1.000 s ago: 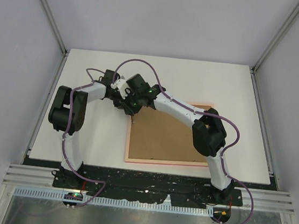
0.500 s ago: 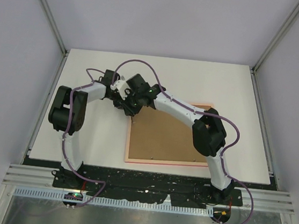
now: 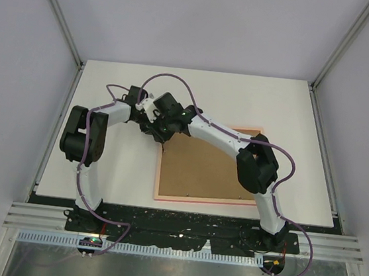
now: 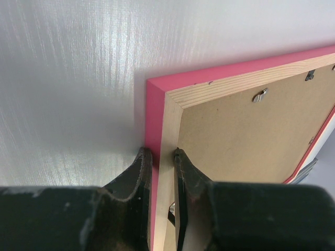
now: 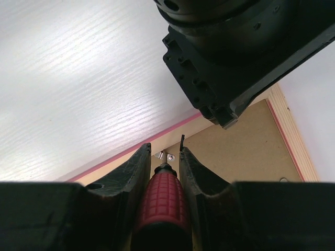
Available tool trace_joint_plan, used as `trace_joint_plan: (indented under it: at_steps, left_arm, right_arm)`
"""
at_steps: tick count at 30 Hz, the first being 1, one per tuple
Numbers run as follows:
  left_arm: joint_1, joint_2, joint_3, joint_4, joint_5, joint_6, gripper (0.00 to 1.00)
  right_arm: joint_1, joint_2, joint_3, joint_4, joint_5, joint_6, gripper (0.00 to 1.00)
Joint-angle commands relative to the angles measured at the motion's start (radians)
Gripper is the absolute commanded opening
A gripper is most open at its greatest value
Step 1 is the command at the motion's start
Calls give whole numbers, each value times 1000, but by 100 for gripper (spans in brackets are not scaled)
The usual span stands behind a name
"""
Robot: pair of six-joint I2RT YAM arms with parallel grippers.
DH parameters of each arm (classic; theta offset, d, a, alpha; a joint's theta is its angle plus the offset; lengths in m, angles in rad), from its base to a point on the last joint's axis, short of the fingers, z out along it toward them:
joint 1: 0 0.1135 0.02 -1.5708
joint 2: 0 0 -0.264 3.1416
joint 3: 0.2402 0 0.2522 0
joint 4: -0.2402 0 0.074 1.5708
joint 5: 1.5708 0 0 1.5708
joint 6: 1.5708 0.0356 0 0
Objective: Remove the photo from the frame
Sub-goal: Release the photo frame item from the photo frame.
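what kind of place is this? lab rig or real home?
Probably a lab test cell: bare white table, blank walls on aluminium posts, left arm and right arm bolted to a base plate.

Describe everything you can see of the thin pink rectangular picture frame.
The thin pink rectangular picture frame lies face down on the white table. Its outer edge is bright pink, the rear rim pale bare wood; a brown board backing panel fills it, held by small metal turn clips. The left gripper is shut on its rail near the far left corner. The right gripper holds a red-handled tool at one clip. Its front is hidden.
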Motion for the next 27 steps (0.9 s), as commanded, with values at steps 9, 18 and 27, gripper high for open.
trace_joint_plan:
  at_steps: [9,18,27]
  left_arm:
    - [8,22,-6,9,-17,-18,0]
    - [8,22,-6,9,-17,-18,0]
    - [8,22,-4,9,-15,-18,0]
  right_arm:
    - [3,-50,27,62,147,39,8]
    - [2,-46,23,53,70,44,8]
    - [5,-40,24,35,-22,38,8]
